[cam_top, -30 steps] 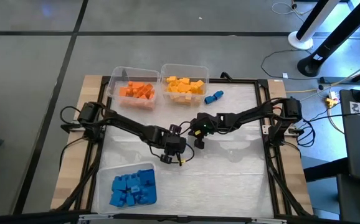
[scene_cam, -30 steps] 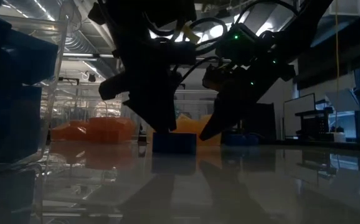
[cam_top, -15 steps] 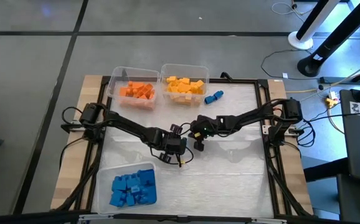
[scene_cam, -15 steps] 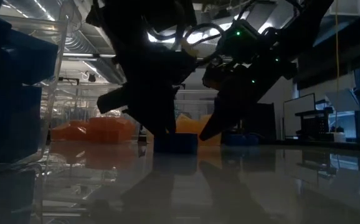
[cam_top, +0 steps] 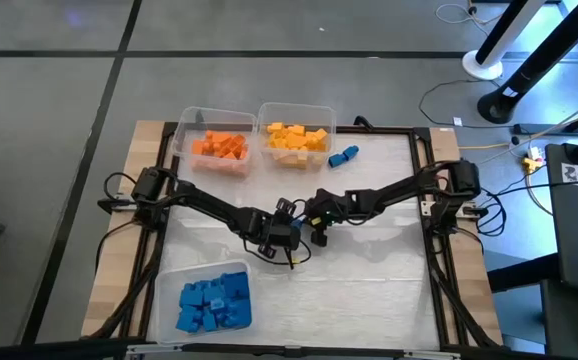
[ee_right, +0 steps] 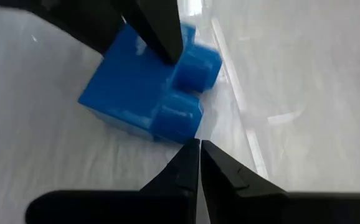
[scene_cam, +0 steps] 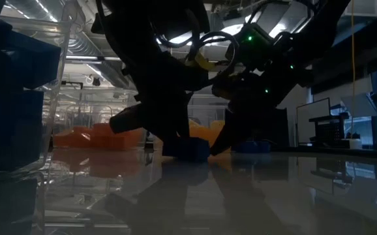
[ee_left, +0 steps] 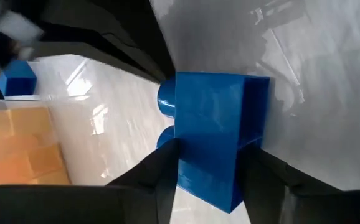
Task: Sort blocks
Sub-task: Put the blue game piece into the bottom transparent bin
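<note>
Closing now, my left claw (ee_left: 208, 180) clamps the blue block (ee_left: 220, 134) mid-frame; right claw (ee_right: 197, 163), fingers together, sits beside; binning next.

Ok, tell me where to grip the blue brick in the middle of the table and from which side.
Grip the blue brick by its stud end and its hollow end, coming down from above, as the left gripper is doing. Its studs point sideways. The shut right gripper sits at the stud end.
</note>
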You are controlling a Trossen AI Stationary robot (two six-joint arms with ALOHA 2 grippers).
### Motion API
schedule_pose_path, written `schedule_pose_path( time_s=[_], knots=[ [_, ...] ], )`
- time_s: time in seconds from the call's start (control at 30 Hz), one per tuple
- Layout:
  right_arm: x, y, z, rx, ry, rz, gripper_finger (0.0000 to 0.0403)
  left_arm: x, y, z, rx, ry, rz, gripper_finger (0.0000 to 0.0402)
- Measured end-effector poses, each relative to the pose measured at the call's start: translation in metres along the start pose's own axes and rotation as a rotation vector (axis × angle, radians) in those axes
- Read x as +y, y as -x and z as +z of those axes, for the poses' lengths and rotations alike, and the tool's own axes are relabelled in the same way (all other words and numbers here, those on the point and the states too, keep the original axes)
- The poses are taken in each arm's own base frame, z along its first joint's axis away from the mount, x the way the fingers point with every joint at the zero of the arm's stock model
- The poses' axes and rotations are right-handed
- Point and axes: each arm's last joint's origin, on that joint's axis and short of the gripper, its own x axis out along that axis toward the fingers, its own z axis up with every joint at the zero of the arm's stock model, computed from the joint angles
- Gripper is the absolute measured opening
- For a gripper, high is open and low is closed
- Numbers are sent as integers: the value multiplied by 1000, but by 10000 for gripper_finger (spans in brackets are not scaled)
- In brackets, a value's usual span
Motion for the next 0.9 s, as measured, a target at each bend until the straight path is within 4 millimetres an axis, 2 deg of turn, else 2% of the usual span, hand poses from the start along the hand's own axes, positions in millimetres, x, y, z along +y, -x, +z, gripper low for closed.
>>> schedule_pose_path(
  time_s=[0.37,0.6,0.9],
  knots=[
    [0,-1,-1,5,19,27,20,2,4,3,-14,50,37,12],
    [3,9,3,13,53,28,20,2,19,5,-60,130,-1,5],
    [4,48,24,-73,132,-45,20,10,56,12,-176,222,5,4]
  ],
)
